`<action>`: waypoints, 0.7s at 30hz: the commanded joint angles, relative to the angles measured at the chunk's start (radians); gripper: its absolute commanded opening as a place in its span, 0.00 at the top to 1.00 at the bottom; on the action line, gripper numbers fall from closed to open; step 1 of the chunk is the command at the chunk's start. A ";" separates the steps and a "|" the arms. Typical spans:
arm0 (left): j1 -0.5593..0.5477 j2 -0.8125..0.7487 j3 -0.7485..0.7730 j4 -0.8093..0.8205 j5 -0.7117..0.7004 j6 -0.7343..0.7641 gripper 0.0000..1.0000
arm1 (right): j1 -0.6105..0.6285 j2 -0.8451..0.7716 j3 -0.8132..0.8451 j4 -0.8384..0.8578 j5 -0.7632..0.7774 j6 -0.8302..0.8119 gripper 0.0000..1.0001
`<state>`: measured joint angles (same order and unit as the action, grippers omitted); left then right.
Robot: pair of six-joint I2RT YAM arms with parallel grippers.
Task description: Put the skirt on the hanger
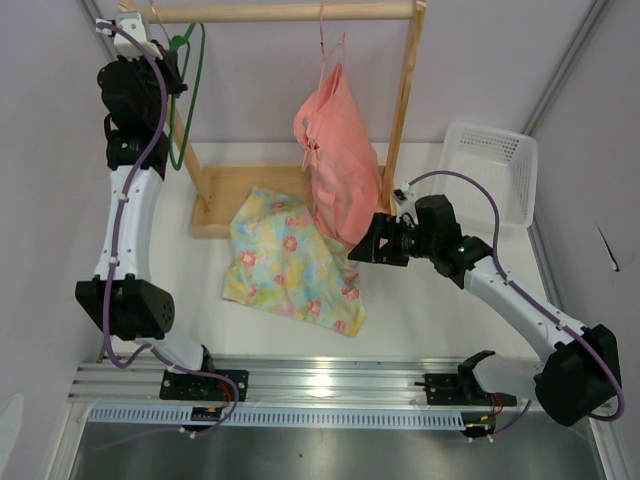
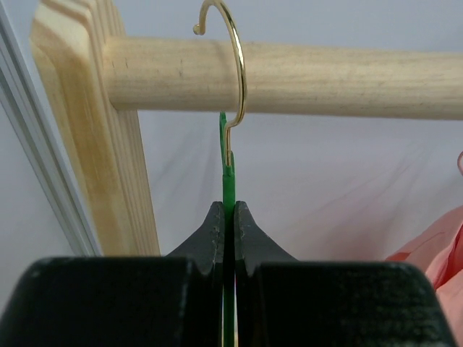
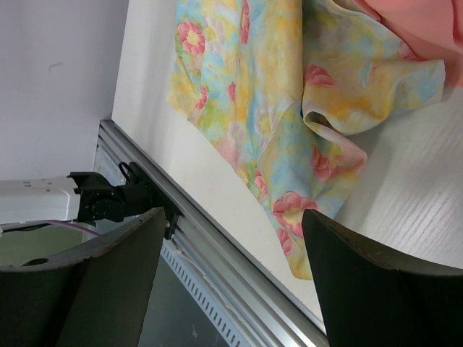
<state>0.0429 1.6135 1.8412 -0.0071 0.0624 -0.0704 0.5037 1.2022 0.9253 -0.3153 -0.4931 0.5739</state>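
Observation:
The floral skirt [image 1: 288, 262] lies flat on the white table in front of the wooden rack. It also shows in the right wrist view [image 3: 275, 94]. The dark green hanger [image 1: 194, 92] hangs by its gold hook [image 2: 239, 72] from the rack's rod [image 2: 325, 79] at the left end. My left gripper [image 2: 228, 211] is shut on the hanger's green neck [image 2: 228, 181] just below the hook; it shows high at the back left in the top view [image 1: 172, 68]. My right gripper [image 1: 362, 246] is open and empty above the skirt's right edge, jaws wide apart [image 3: 235, 217].
A salmon-pink garment [image 1: 335, 160] hangs on a thin pink hanger from the rod, low over the skirt's far right corner. The rack's wooden base [image 1: 215, 205] and uprights stand behind the skirt. A white basket [image 1: 490, 180] sits at the back right. The metal rail [image 1: 330, 385] runs along the near edge.

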 commanded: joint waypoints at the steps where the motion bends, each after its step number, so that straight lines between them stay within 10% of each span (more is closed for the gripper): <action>1: -0.006 -0.061 0.024 0.131 0.031 0.018 1.00 | -0.001 0.010 0.052 0.041 -0.019 -0.019 0.16; 21: -0.005 -0.283 -0.210 0.035 0.258 -0.034 1.00 | -0.010 0.036 0.079 0.041 -0.048 -0.062 0.16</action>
<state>0.0422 1.4292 1.6909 0.0326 0.2581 -0.0971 0.4995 1.2346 0.9497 -0.3004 -0.5186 0.5442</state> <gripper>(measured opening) 0.044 0.839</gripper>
